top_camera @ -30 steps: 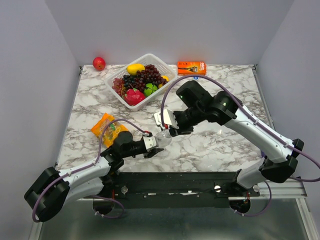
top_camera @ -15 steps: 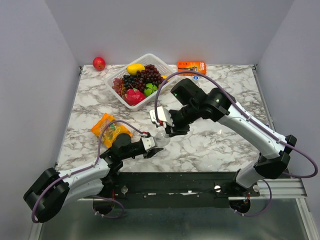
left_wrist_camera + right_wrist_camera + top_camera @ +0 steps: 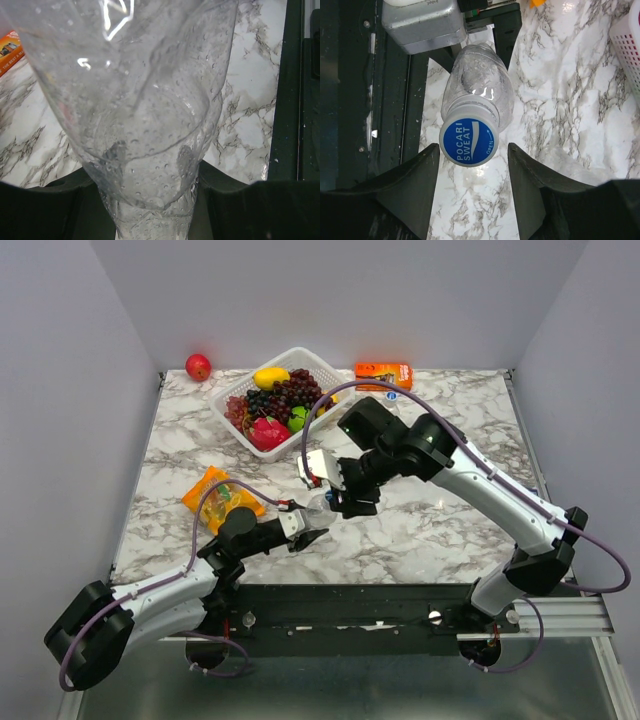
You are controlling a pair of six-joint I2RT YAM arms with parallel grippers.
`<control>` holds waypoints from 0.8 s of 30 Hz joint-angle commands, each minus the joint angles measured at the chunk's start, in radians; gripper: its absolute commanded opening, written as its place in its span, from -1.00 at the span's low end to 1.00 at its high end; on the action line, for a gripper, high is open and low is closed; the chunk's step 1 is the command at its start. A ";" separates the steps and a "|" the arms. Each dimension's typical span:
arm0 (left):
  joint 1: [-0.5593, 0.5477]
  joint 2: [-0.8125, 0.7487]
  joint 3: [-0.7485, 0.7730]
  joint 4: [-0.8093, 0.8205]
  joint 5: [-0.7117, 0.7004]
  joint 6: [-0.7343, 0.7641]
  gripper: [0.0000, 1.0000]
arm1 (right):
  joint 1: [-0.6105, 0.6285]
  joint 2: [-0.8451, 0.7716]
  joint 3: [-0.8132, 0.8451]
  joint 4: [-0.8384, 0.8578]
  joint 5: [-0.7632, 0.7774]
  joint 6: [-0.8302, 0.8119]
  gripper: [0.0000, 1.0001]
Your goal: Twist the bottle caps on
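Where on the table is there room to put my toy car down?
Best is the bare table right of the orange box, beyond the right arm, out to the right edge. Another patch lies between the fruit basket and the orange snack packet. The front middle is crowded: the left gripper and right gripper meet at the bottle.

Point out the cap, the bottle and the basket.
cap [image 3: 469,142], right wrist view, centre of its blue top
bottle [image 3: 480,82], right wrist view, clear shoulder behind the cap
basket [image 3: 228,388], top view, left rim
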 commanded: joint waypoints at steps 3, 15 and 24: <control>0.004 -0.020 0.024 -0.001 0.012 -0.007 -1.00 | 0.003 -0.059 -0.022 -0.038 0.124 0.039 0.29; 0.005 0.000 0.036 -0.047 0.062 -0.004 -1.00 | -0.006 0.030 0.235 -0.030 0.081 0.074 0.99; 0.012 0.007 0.044 -0.054 0.062 -0.024 -1.00 | 0.029 0.086 0.249 -0.190 -0.082 -0.048 0.99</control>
